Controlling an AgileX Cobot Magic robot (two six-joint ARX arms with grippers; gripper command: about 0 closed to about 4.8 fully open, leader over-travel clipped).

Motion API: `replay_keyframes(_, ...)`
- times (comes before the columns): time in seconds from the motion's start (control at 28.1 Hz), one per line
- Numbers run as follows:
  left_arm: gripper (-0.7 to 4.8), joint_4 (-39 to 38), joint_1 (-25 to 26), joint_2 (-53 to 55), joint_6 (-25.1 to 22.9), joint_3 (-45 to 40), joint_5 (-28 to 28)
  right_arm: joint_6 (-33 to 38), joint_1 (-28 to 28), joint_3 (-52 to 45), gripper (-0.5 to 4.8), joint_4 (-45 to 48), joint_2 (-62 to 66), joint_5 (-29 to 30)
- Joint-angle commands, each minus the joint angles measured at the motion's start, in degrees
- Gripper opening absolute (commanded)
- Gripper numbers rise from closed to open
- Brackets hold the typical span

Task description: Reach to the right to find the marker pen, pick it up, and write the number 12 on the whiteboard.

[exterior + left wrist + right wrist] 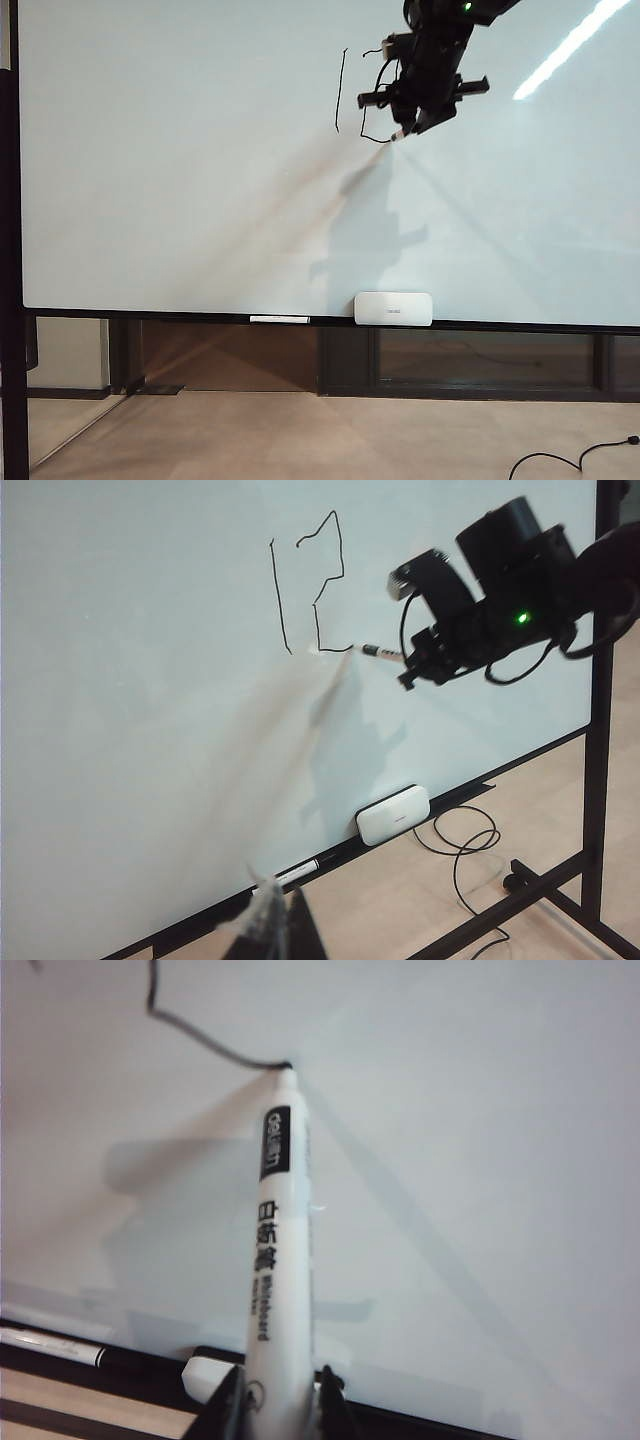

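The whiteboard (180, 200) fills most of every view. The number 12 (310, 585) stands on it in thin black strokes: a nearly straight "1" (340, 90) and an angular "2". In the exterior view my right gripper (415, 118) is high at the right and covers part of the "2". It is shut on the marker pen (278, 1230), a white barrel with black print. The pen's tip (368, 651) touches the board at the end of the bottom stroke of the "2". My left gripper (275, 915) is held up, well back from the board, its fingers together with nothing between them.
A white rounded box (393, 308) and a long thin white bar (279, 319) lie on the board's dark bottom rail. The board's dark stand (600, 730) rises at one side. A black cable (460, 845) loops on the floor below the box.
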State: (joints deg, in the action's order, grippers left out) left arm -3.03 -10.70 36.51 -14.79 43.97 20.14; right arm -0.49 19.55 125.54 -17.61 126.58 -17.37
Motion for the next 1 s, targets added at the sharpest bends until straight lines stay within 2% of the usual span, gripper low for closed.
replay_keyframes(0.04,-0.05,0.35,0.04,-0.11,-0.24,0.33,0.04,0.24,-0.94,0.35,-0.06,1.92,-1.38,-2.4)
replay_keyframes(0.18,-0.05,-0.44,0.04,-0.09,-0.22,0.33,-0.9,0.81,-0.83,0.33,-0.06,-2.62,-1.7,-2.08)
replay_keyframes(0.21,-0.05,-1.05,0.04,-0.09,-0.22,0.33,-4.63,1.44,-0.39,0.33,-0.06,-3.65,-2.54,-2.1)
replay_keyframes(0.39,-0.05,-4.35,0.07,-3.3,0.55,0.42,-12.35,2.05,0.17,0.33,-0.06,-5.44,-8.39,-1.79)
replay_keyframes(0.43,-0.05,-7.06,0.07,-3.91,0.63,1.31,-16.37,1.99,0.15,0.33,-0.06,-6.08,-10.38,-1.77)
replay_keyframes(0.5,-0.05,-13.51,0.09,-4.0,-0.07,4.55,-19.82,1.95,0.13,0.33,-0.06,-7.74,-13.59,-1.51)
replay_keyframes(0.57,-0.05,-17.99,0.11,-4.22,-0.31,7.89,-20.33,1.95,0.15,0.31,-0.06,-9.88,-17.33,-0.26)
replay_keyframes(0.75,-0.05,-22.64,0.13,-5.4,-0.5,15.1,-20.59,1.92,0.17,0.31,-0.06,-12.79,-25.62,0.85)
replay_keyframes(0.85,-0.05,-29.62,0.13,-5.95,-1.29,20.83,-20.65,1.95,0.15,0.17,-0.06,-16.74,-32.3,2.14)
replay_keyframes(1.0,-0.05,-32.28,0.15,-7.48,-0.87,22.97,-22.51,2.01,0.17,-0.35,-0.06,-19.1,-37.97,2.75)
